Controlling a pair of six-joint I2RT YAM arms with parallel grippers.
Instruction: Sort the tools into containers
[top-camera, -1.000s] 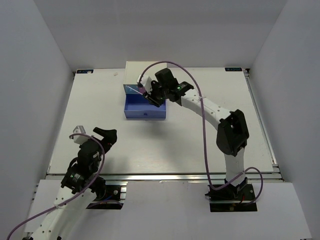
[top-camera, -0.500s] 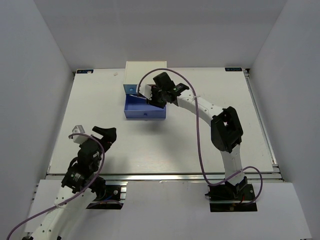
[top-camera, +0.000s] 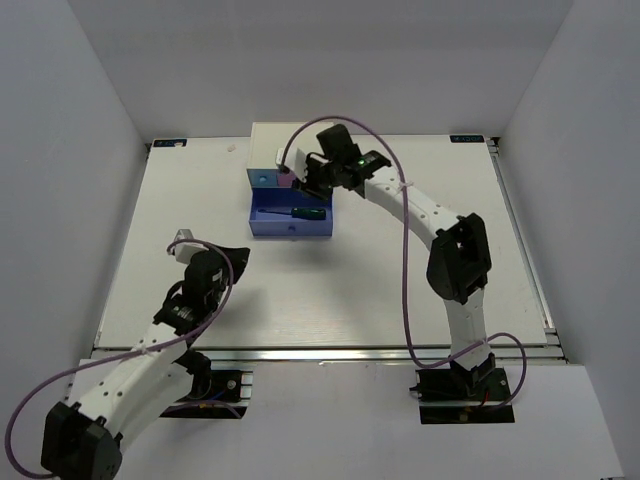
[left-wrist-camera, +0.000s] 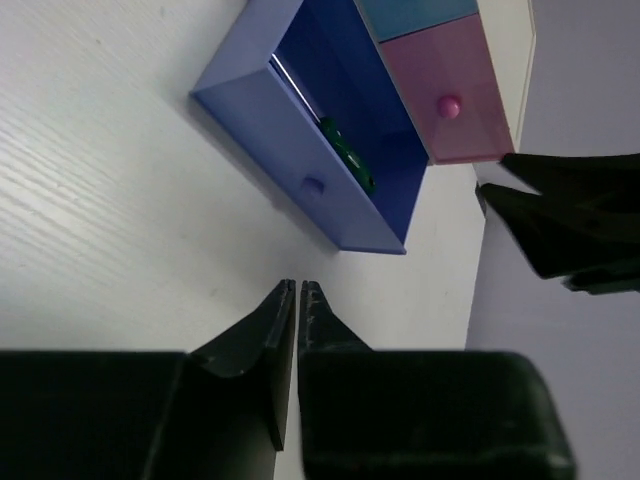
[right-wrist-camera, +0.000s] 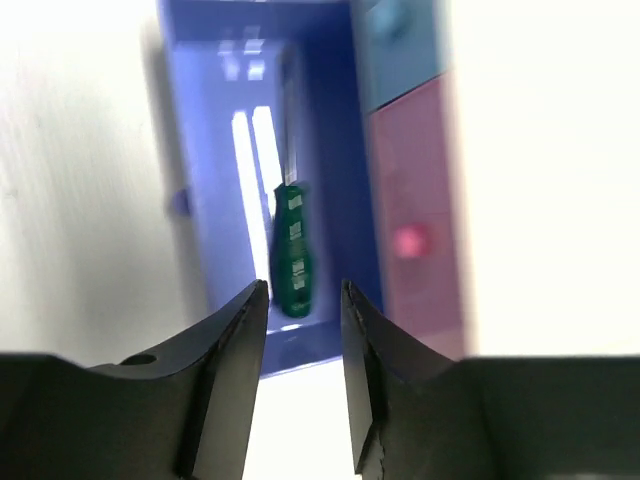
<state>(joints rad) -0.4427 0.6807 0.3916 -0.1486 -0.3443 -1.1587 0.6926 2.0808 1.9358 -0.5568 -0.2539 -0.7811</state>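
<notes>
The white cabinet (top-camera: 290, 140) stands at the back of the table, its wide periwinkle drawer (top-camera: 290, 228) pulled out. Inside the drawer lies a green-handled screwdriver (top-camera: 308, 212), shaft pointing left. The screwdriver (right-wrist-camera: 293, 250) shows beyond my right gripper (right-wrist-camera: 303, 290), which hangs open and empty above the drawer's right end (top-camera: 308, 186). The light blue drawer (top-camera: 265, 178) and pink drawer (top-camera: 285, 181) are closed. My left gripper (top-camera: 238, 254) hovers over bare table short of the drawer, shut on nothing (left-wrist-camera: 298, 290). The left wrist view looks down at the open drawer (left-wrist-camera: 270, 110) and the screwdriver (left-wrist-camera: 348, 155).
White walls enclose the table on three sides. An aluminium rail (top-camera: 330, 353) runs along the near edge between the arm bases. The right arm's links (top-camera: 460, 255) stretch over the table's right half, with its purple cable (top-camera: 405, 290) looping beside it.
My right gripper has shifted a little above the periwinkle drawer, and the green-handled screwdriver now lies uncovered inside. My left arm has swung forward toward the drawer and its jaws have shut.
</notes>
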